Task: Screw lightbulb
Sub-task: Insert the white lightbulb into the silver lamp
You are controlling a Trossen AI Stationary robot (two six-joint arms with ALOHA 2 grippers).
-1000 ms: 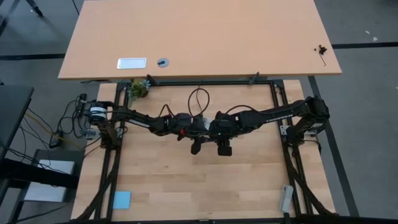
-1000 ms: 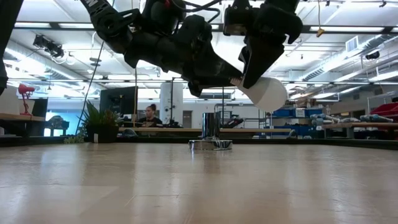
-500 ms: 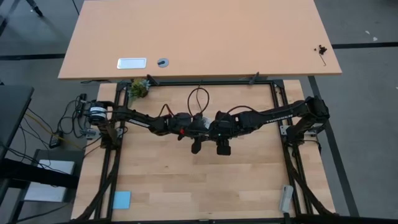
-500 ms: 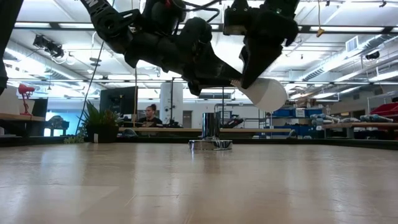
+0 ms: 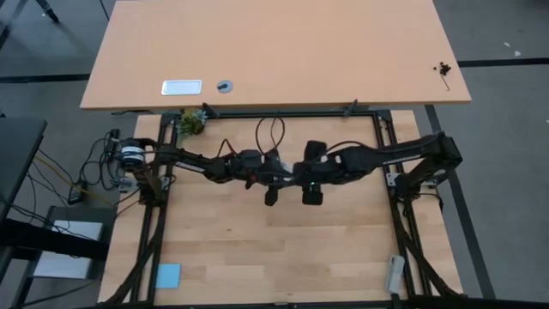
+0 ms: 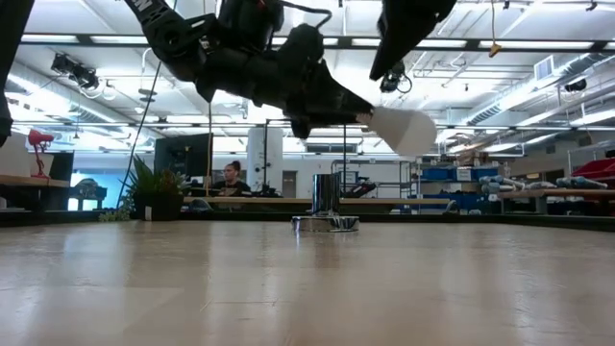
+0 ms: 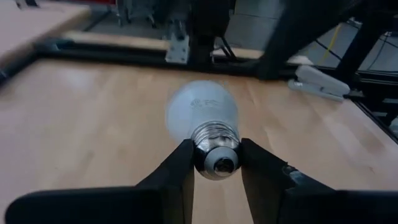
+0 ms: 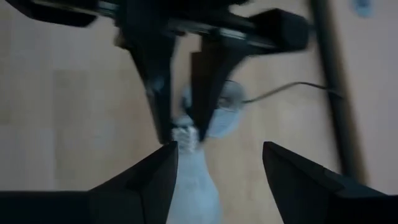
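Since half a second ago, the lightbulb (image 7: 202, 115) has been released by the right gripper (image 8: 211, 168), whose jaws now stand open. It is held at its screw end by the left gripper (image 7: 216, 163) alone, above the worktop (image 6: 307, 288); handover is judged complete, screwing into the socket (image 6: 326, 223) not yet begun.

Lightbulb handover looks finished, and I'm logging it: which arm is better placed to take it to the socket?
Left. Its hand grips the lightbulb by the screw end above the table, while the right hand is open, off it.

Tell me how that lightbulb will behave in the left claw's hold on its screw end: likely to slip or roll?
The left claw pinches only the lightbulb's narrow metal thread, so it could pivot or slip. The round frosted globe would probably roll on the table if dropped, and looks fragile. The right claw is open, giving no support.
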